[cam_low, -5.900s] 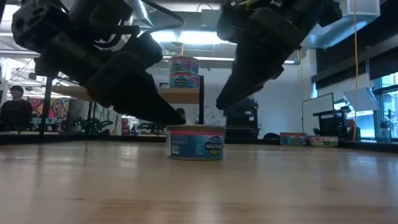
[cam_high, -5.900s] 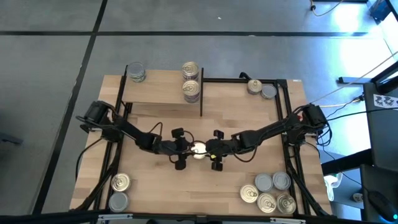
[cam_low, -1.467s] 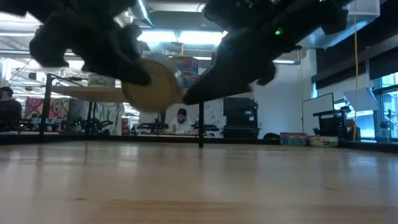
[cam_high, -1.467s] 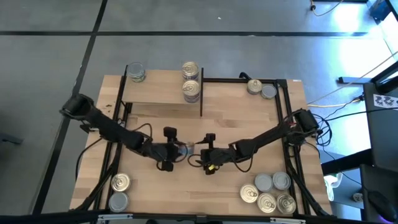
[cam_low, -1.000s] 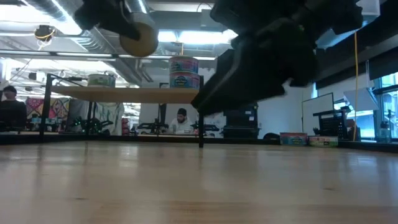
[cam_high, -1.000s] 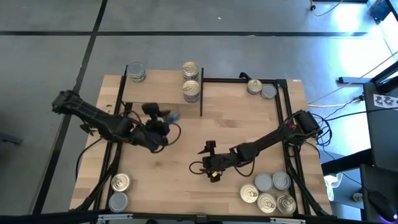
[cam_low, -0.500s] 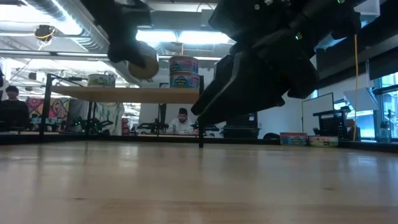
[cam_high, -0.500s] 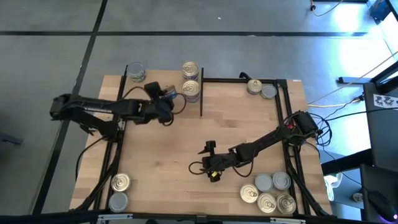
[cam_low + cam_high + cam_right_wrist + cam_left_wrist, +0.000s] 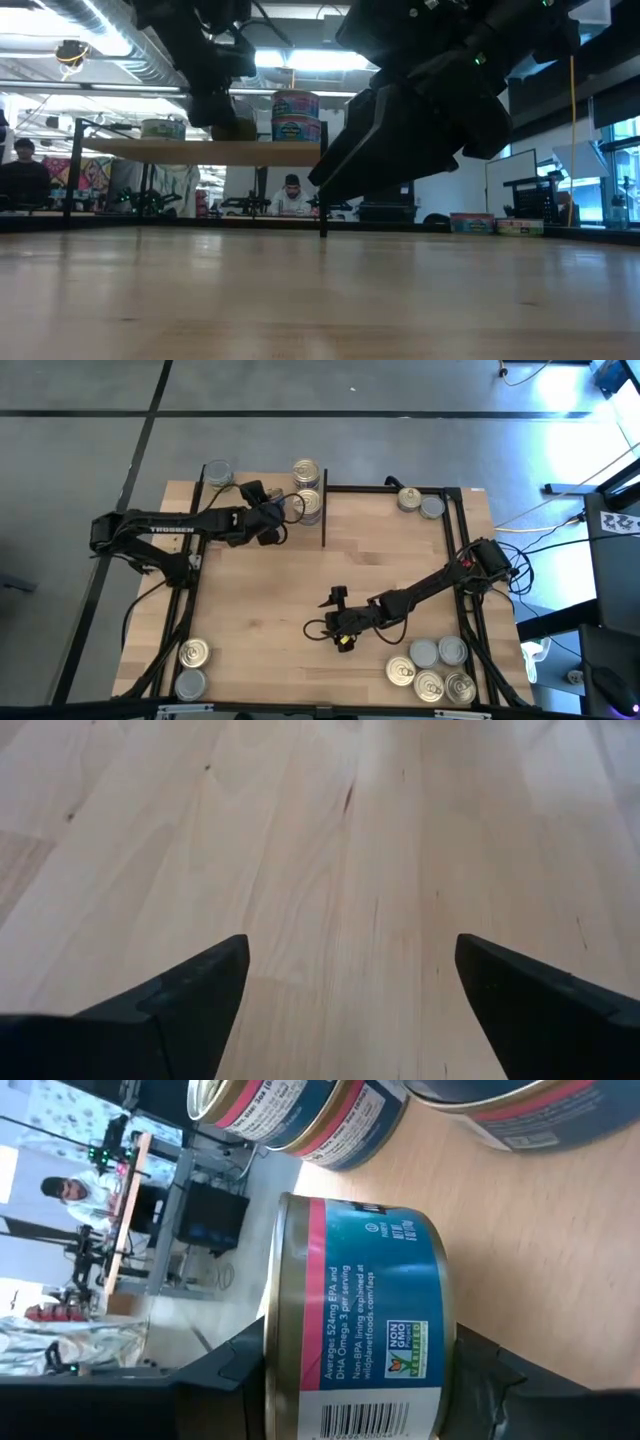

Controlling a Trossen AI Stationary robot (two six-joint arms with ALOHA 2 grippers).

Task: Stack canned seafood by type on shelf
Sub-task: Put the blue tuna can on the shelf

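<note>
The left gripper (image 9: pixel 268 520) clamps a tin (image 9: pixel 360 1320) over the shelf (image 9: pixel 240 490), at 11 o'clock; the right gripper (image 9: pixel 338 622) (empty) gapes wide.

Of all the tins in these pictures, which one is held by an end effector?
The blue-and-pink labelled tin, clamped in the left end effector over the shelf beside the two-tin stack. All other tins rest untouched.
</note>
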